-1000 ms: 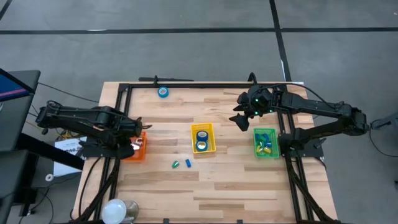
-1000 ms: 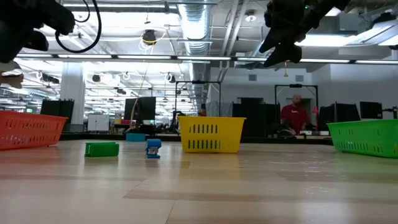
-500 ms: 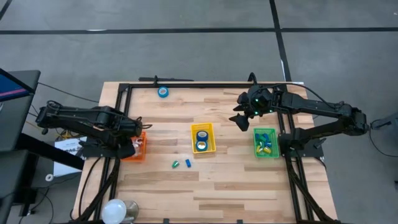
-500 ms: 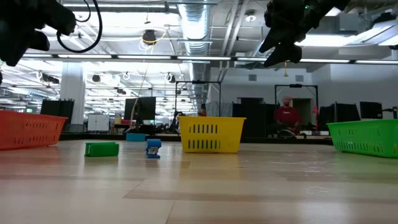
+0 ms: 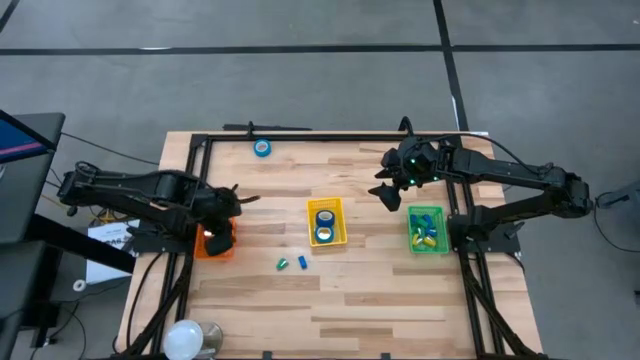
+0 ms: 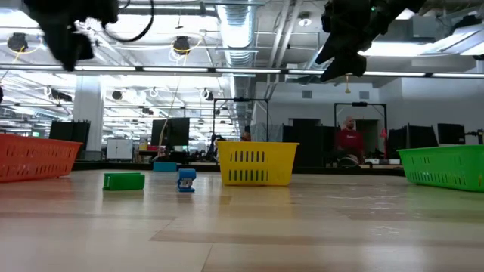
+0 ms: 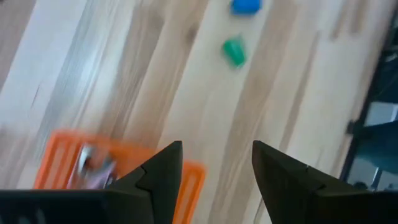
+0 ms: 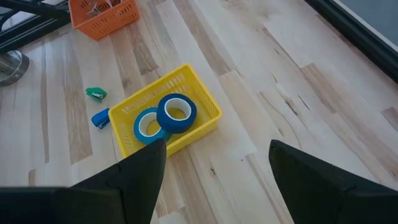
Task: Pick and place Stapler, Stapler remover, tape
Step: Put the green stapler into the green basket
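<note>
Below the left gripper (image 7: pixel 214 168), an orange basket (image 7: pixel 118 171) is seen on the wooden table (image 5: pixel 330 300), with metal pieces lying blurred inside it; the two dark fingers (image 7: pixel 161 177) stand parted with a clear gap between them, and nothing is held in that gap. Beyond these fingertips, well apart from them on the bare wood, a small green piece (image 7: pixel 234 51) and a small blue blocky piece (image 7: pixel 245 5) are found close to each other. Ahead of the right gripper (image 8: pixel 214 165), whose fingers (image 8: pixel 140 171) are spread wide and empty, a yellow basket (image 8: pixel 205 118) is seen, and two rolls of blue tape (image 8: pixel 176 114) lie inside it, one partly overlapping the other. A third roll of tape (image 5: pixel 261 148) rests alone near the table's far edge, well away from both grippers. Beside the right arm, a green basket (image 5: pixel 427 230) holding blue and yellow items is placed just below the raised right gripper (image 5: pixel 388 192) in the high view. In the same view the left gripper (image 5: pixel 222 205) is held over the orange basket's inner end. In the room behind the table, a person (image 6: pixel 349 140) in a red top is visible.
</note>
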Motion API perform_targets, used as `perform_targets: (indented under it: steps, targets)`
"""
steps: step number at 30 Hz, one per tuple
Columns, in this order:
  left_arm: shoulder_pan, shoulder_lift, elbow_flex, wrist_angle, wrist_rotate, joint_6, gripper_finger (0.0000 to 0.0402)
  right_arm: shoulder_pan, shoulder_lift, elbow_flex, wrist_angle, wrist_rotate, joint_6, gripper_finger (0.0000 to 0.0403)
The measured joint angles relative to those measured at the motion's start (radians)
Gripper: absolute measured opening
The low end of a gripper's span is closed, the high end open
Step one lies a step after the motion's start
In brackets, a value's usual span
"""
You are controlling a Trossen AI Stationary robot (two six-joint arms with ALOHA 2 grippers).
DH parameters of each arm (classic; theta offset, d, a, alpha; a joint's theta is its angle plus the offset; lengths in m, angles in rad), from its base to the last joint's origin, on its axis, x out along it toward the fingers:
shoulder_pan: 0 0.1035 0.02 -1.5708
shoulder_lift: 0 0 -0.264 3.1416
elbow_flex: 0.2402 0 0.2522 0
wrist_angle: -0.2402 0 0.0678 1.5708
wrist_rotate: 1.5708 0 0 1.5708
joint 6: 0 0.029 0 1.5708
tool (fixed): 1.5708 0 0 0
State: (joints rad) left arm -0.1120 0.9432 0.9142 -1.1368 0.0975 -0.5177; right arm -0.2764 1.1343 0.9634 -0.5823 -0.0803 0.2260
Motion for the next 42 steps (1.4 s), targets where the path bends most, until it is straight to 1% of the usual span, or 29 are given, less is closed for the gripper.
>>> perform_targets:
  steps: [4, 7, 20, 23, 29, 33, 35, 38, 42]
  targets:
    - [0.000, 0.008, 0.000, 0.130, -0.001, 0.042, 0.0184, 0.000, 0.000, 0.000, 0.000, 0.000, 0.000, 0.0276]
    - [0.000, 0.038, 0.000, 0.178, -0.001, 0.049, 0.0185, 0.000, 0.000, 0.000, 0.000, 0.000, 0.000, 0.0276]
    - [0.002, 0.282, 0.015, 0.289, 0.000, 0.032, 0.0195, 0.001, 0.000, 0.000, 0.006, 0.000, -0.027, 0.0276]
    - [0.002, 0.327, 0.058, 0.301, 0.000, 0.038, 0.0196, 0.001, 0.000, 0.000, 0.011, -0.001, -0.034, 0.0276]
    - [0.002, 0.387, 0.155, 0.303, 0.000, 0.041, 0.0191, 0.001, -0.003, 0.000, 0.010, -0.002, -0.101, 0.0276]
    - [0.002, 0.433, 0.197, 0.302, 0.000, 0.030, 0.0186, 0.001, -0.003, 0.000, 0.010, -0.029, -0.141, 0.0276]
    - [0.001, 0.458, 0.211, 0.306, 0.000, 0.015, 0.0183, 0.002, -0.003, 0.000, 0.010, -0.051, -0.157, 0.0276]
    - [0.001, 0.499, 0.216, 0.308, 0.000, -0.003, 0.0178, 0.002, -0.003, 0.000, 0.010, -0.057, -0.158, 0.0276]
    - [0.001, 0.554, 0.216, 0.308, 0.001, -0.084, 0.0173, 0.002, -0.003, 0.000, 0.009, -0.057, -0.158, 0.0276]
